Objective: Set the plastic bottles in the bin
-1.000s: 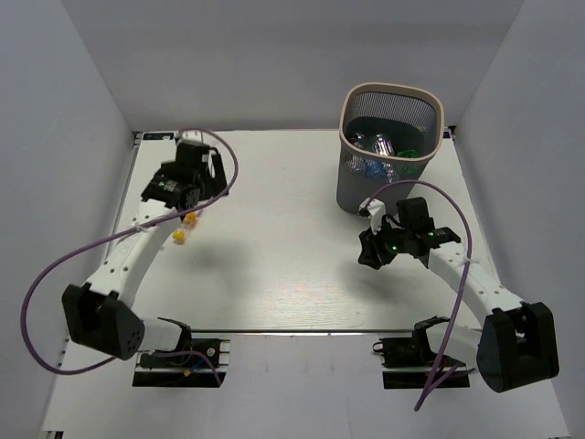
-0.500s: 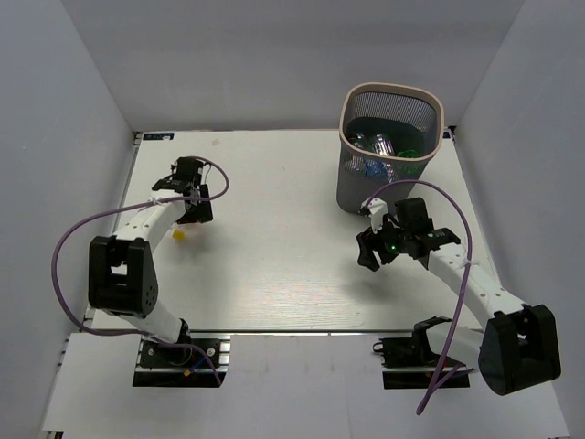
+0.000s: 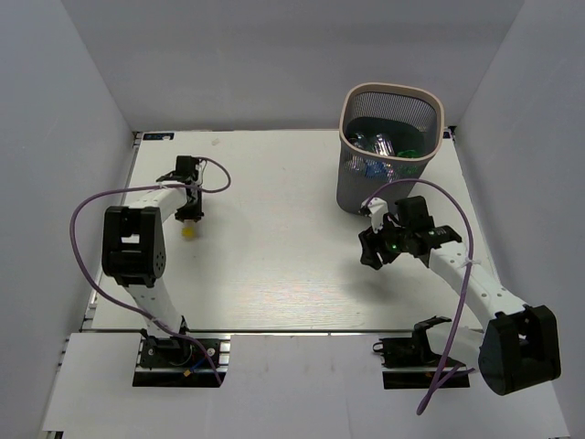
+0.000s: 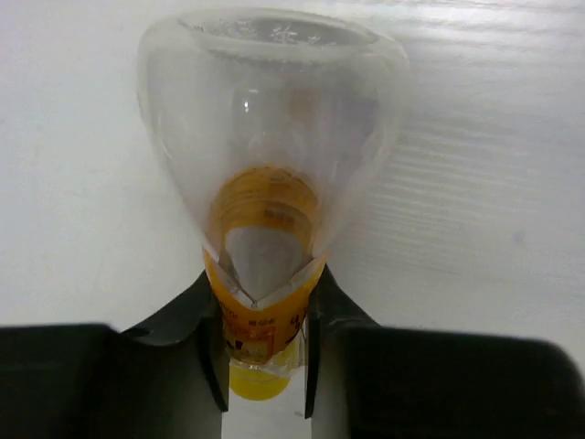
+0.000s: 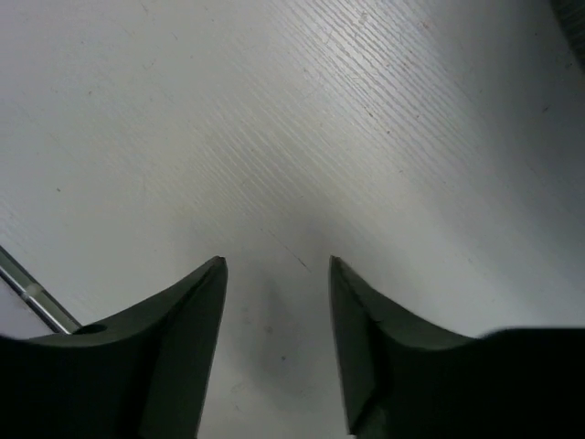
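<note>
A clear plastic bottle (image 4: 274, 174) with an orange label and a yellow cap lies on the white table at the left (image 3: 187, 230). My left gripper (image 4: 265, 302) is shut on its labelled neck, cap toward the wrist; from above, the left gripper (image 3: 189, 210) is just beyond the cap. The bin (image 3: 364, 187), dark mesh with a beige rim, stands at the back right. Several plastic bottles (image 3: 379, 144) lie inside it. My right gripper (image 5: 276, 265) is open over bare table, nothing between its fingers; from above, the right gripper (image 3: 369, 252) is just in front of the bin.
White walls close the table (image 3: 274, 265) at the back and on both sides. A purple cable (image 3: 87, 215) loops out from the left arm, and another (image 3: 462, 229) arcs over the right arm. Both arm bases sit at the near edge.
The left arm has reached down, and its gripper has come down over the orange-labelled bottle and shut on it. The right arm has hardly moved.
</note>
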{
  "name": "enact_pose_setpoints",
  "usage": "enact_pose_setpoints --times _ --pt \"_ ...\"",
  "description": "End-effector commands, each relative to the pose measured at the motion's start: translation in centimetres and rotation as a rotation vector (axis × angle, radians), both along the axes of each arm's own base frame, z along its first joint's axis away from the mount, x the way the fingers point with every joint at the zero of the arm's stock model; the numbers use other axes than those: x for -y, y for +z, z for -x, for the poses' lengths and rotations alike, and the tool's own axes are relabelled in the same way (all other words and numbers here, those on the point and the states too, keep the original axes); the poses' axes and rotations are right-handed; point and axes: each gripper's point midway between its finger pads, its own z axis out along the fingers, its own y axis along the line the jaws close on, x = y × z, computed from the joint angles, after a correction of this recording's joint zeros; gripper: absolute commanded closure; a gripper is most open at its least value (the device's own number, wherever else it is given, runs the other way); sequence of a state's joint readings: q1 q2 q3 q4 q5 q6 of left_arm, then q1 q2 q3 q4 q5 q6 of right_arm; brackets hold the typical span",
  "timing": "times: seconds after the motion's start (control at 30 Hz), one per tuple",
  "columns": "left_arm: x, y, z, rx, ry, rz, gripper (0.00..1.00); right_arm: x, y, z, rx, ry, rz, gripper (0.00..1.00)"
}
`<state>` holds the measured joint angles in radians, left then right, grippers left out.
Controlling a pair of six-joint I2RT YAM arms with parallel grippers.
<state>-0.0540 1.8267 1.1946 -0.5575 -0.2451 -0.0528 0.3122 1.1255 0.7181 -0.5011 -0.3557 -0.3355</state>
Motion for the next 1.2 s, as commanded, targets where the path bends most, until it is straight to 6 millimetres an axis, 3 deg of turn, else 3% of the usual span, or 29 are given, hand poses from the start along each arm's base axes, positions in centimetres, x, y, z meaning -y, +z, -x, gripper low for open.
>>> enact_pose_setpoints --times 0.0,0.07,0.1,0.17,0.2,0.23,0.3,0.4,0.43,0.47,0.5,0.53,0.57,0.6,0.7,0.73,0.77,0.8,0.97,1.0,1.17 --pt "1.8 3.7 -2.8 0.151 -0.058 0.095 0.94 -0.4 1.5 -0.5 0.019 0.025 -0.025 0.49" --pt "4.6 7.1 -3.9 0.243 -0.127 0.184 0.95 -0.8 1.7 -0.3 0.021 0.058 -0.047 0.74" --pt "6.7 9.7 -4.2 0.306 -0.176 0.293 0.98 -0.8 1.6 -0.1 0.011 0.069 -0.046 1.0" --pt "9.4 13.3 -4.8 0.397 -0.234 0.419 1.0 -0.8 1.4 0.0 0.007 0.078 -0.044 1.0" --pt "12.1 16.1 -5.3 0.478 -0.322 0.532 1.0 -0.7 1.1 0.0 0.003 0.079 -0.04 1.0" --pt "13.4 18.5 -5.4 0.541 -0.327 0.621 1.0 -0.7 0.9 -0.1 0.004 0.075 -0.032 1.0" --pt "17.8 24.6 -4.4 0.685 -0.5 0.796 1.0 -0.3 0.5 -0.4 -0.012 0.051 -0.015 1.0" --pt "22.8 30.7 -2.6 0.747 -0.687 1.002 1.0 0.0 0.1 -0.8 -0.035 0.03 -0.007 1.0" --pt "24.1 34.3 -2.3 0.812 -0.747 1.066 1.0 0.0 -0.2 -0.8 -0.049 0.019 -0.007 1.0" --pt "26.1 35.8 -0.8 0.796 -0.853 1.145 1.0 0.3 -0.5 -1.0 -0.056 0.004 0.007 1.0" --pt "27.3 36.1 -1.4 0.783 -0.882 1.188 1.0 0.4 -0.5 -1.1 -0.056 -0.004 0.009 1.0" --pt "28.2 39.8 -1.0 0.86 -0.968 1.211 1.0 0.5 -0.6 -1.3 -0.064 -0.016 0.01 1.0" --pt "30.1 41.0 0.0 0.832 -1.018 1.275 1.0 0.8 -0.8 -1.5 -0.065 -0.034 0.021 1.0" --pt "30.9 44.4 0.6 0.891 -1.075 1.293 1.0 1.0 -0.9 -1.5 -0.067 -0.041 0.023 1.0" --pt "34.5 45.3 -0.2 0.867 -1.138 1.361 1.0 1.1 -0.9 -1.7 -0.071 -0.046 0.022 1.0" --pt "35.2 47.2 0.1 0.895 -1.17 1.377 1.0 1.1 -0.9 -1.7 -0.074 -0.048 0.02 1.0" --pt "36.5 45.7 -1.1 0.842 -1.159 1.42 1.0 1.1 -0.8 -1.7 -0.071 -0.049 0.018 1.0" --pt "37.6 46.8 -0.4 0.852 -1.194 1.446 1.0 1.2 -0.8 -1.7 -0.072 -0.05 0.019 1.0" --pt "41.9 45.9 -0.5 0.8 -1.22 1.515 1.0 1.6 -0.4 -1.9 -0.051 -0.064 0.015 1.0" --pt "43.3 44.4 -0.7 0.758 -1.215 1.527 1.0 1.7 -0.5 -1.9 -0.052 -0.067 0.017 1.0" --pt "46.0 43.6 -0.8 0.738 -1.183 1.572 0.99 1.9 -0.3 -2.0 -0.042 -0.073 0.012 1.0"
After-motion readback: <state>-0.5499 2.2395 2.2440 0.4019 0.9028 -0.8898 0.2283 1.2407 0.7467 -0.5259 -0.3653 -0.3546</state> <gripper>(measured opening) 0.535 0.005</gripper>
